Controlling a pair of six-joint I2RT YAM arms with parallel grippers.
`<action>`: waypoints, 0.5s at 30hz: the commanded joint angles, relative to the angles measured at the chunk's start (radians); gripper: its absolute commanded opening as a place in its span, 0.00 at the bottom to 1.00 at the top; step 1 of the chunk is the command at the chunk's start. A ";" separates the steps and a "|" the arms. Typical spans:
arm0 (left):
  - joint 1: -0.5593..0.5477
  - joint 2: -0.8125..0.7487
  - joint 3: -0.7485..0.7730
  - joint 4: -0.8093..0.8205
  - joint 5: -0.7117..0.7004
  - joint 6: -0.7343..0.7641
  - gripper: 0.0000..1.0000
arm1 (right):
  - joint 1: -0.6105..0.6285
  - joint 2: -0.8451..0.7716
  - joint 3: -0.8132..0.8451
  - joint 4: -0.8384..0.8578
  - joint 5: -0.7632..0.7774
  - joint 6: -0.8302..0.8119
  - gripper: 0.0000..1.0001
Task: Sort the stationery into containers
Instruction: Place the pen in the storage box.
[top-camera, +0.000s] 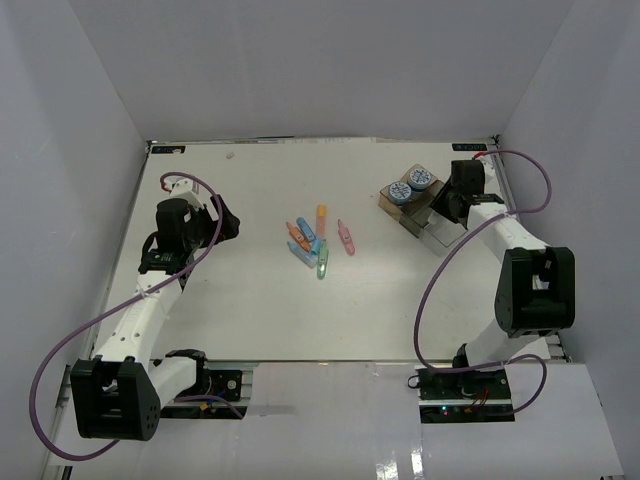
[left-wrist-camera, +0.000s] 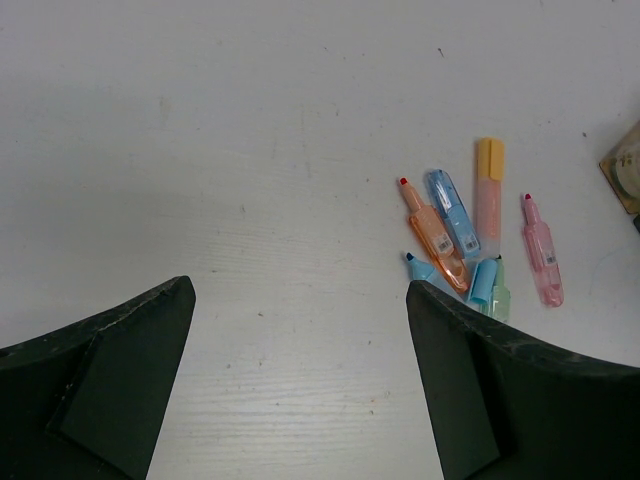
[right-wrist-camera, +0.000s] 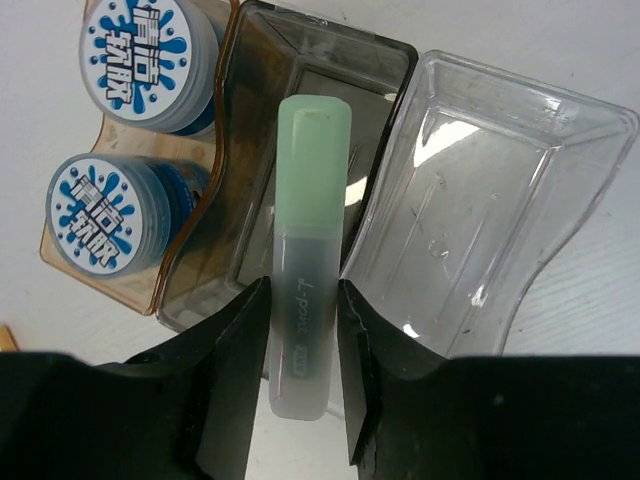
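Observation:
My right gripper (right-wrist-camera: 304, 320) is shut on a green highlighter (right-wrist-camera: 308, 270) and holds it over the smoky grey tray (right-wrist-camera: 330, 60), beside the clear tray (right-wrist-camera: 500, 170). Two blue-and-white lidded tubs sit in the amber tray (right-wrist-camera: 110, 295). In the top view the trays (top-camera: 420, 212) stand at the back right, with the right gripper (top-camera: 450, 205) over them. The other pastel pieces (top-camera: 312, 240) lie in a loose pile mid-table: orange (left-wrist-camera: 435, 235), blue (left-wrist-camera: 452, 210), yellow-capped (left-wrist-camera: 488, 190), pink (left-wrist-camera: 541, 250) and green (left-wrist-camera: 500, 295). My left gripper (left-wrist-camera: 298, 290) is open and empty, left of the pile.
White walls close in the table on three sides. The left arm (top-camera: 175, 235) reaches along the left side. The right arm (top-camera: 520, 260) and its cable run along the right edge.

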 joint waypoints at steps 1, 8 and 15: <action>0.005 -0.018 0.007 0.003 0.012 -0.006 0.98 | -0.005 0.056 0.079 0.043 -0.026 0.042 0.43; 0.005 -0.018 0.007 0.003 0.015 -0.006 0.98 | -0.008 0.116 0.119 0.050 -0.044 0.062 0.61; 0.005 -0.018 0.010 0.003 0.018 -0.009 0.98 | 0.006 0.078 0.095 0.112 -0.110 -0.044 0.66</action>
